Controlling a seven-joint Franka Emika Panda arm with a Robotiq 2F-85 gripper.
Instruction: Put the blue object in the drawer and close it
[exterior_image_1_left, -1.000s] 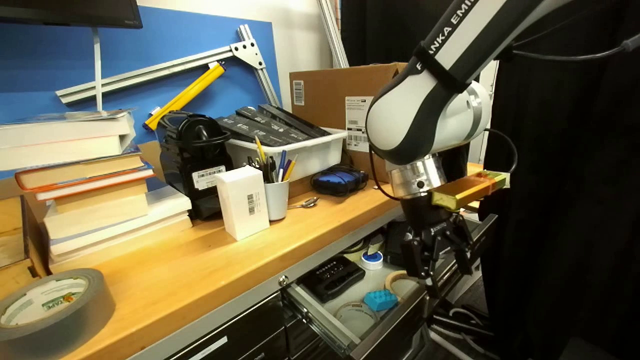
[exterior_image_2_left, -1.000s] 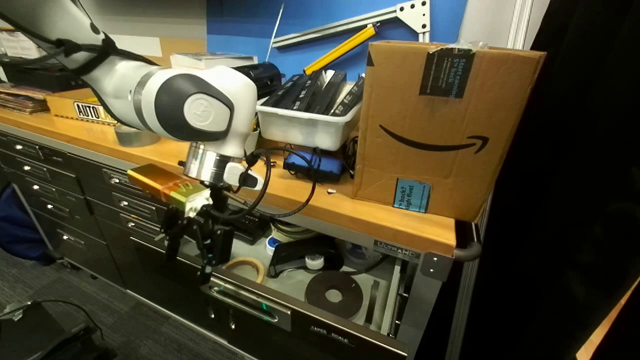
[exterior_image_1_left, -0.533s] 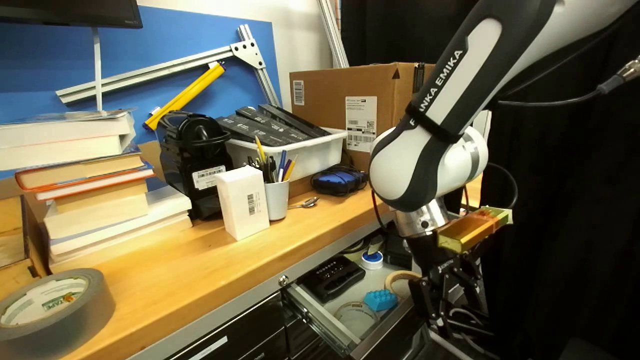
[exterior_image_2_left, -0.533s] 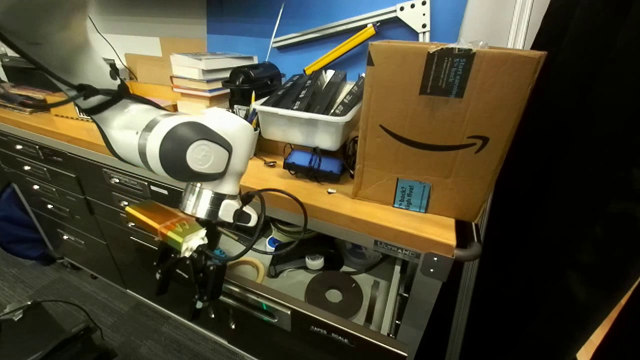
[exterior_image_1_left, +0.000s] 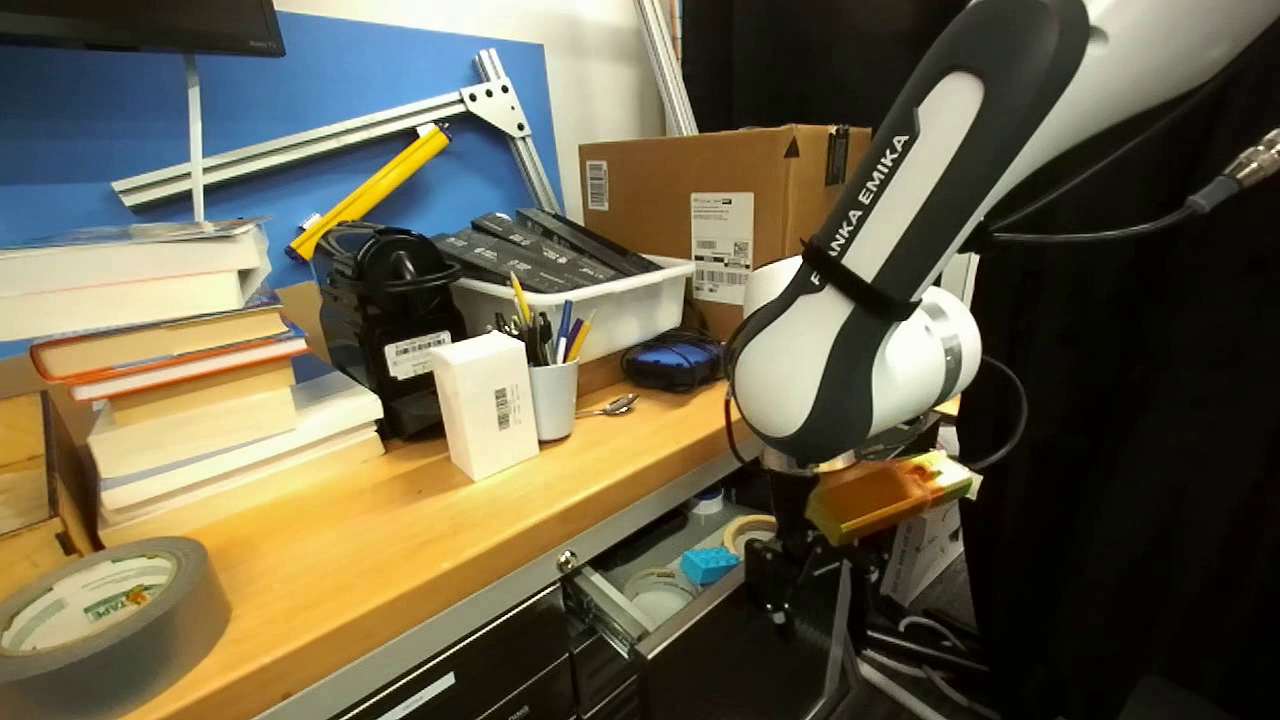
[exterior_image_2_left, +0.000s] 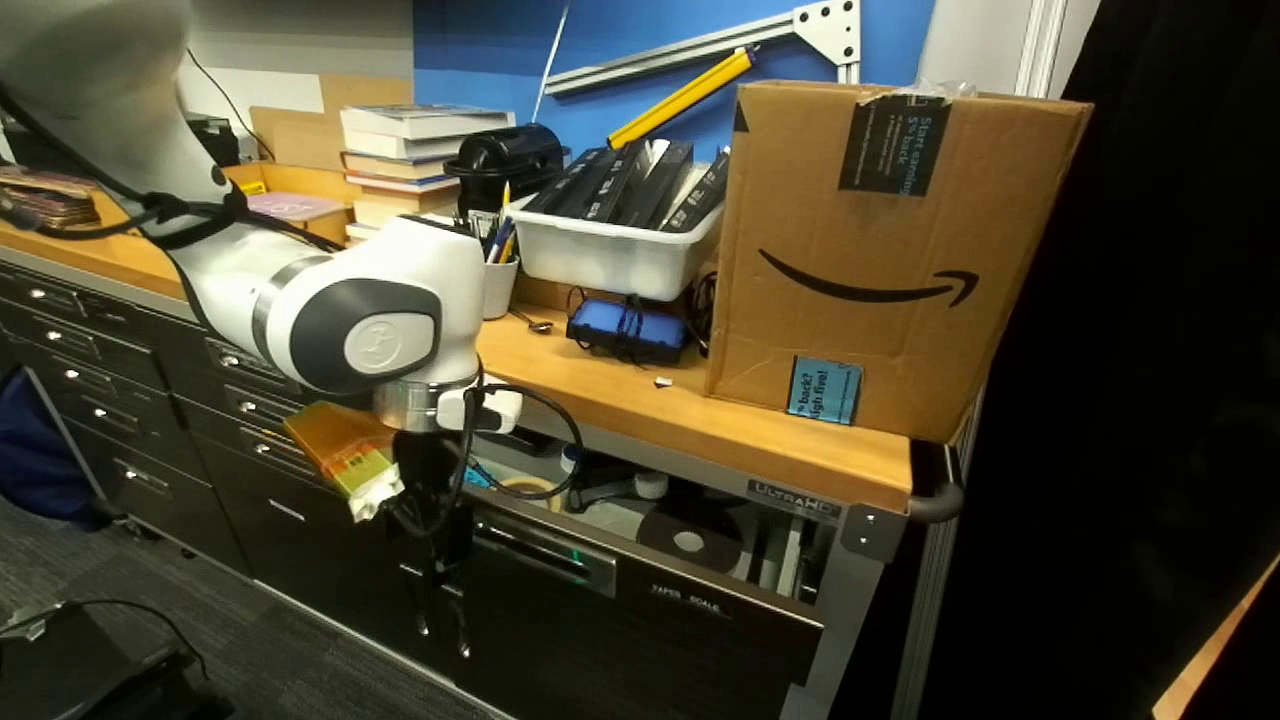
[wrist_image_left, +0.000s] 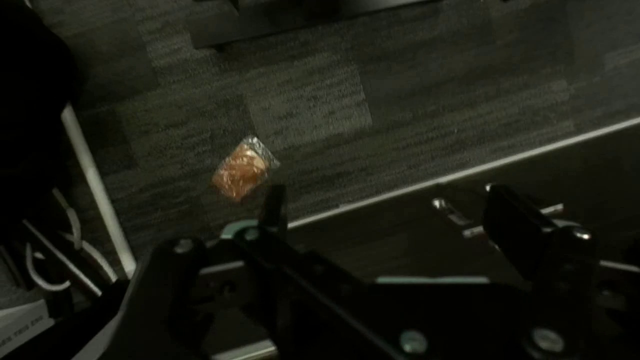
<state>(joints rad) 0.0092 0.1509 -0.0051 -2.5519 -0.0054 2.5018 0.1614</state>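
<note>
The blue object (exterior_image_1_left: 708, 565), a studded brick, lies inside the drawer (exterior_image_1_left: 700, 655) beside tape rolls. A small part of the brick (exterior_image_2_left: 478, 478) shows past the gripper in an exterior view. The drawer front (exterior_image_2_left: 650, 600) stands partly out from under the worktop in both exterior views. My gripper (exterior_image_1_left: 800, 590) is outside the drawer at its front, pointing down, near the drawer handle (exterior_image_2_left: 545, 555); exact contact is hidden. In the wrist view my gripper (wrist_image_left: 395, 220) has its fingers wide apart with nothing between them.
The wooden worktop (exterior_image_1_left: 400, 540) carries books, a white box (exterior_image_1_left: 487, 405), a pen cup, a blue cabled device (exterior_image_2_left: 630, 328) and a cardboard box (exterior_image_2_left: 890, 270). The drawer also holds a dark round roll (exterior_image_2_left: 690, 540). An orange packet (wrist_image_left: 242, 170) lies on the floor.
The gripper has come down outside the drawer and then moved toward the cabinet. The drawer has slid inward and is less open, carrying the blue brick with it.
</note>
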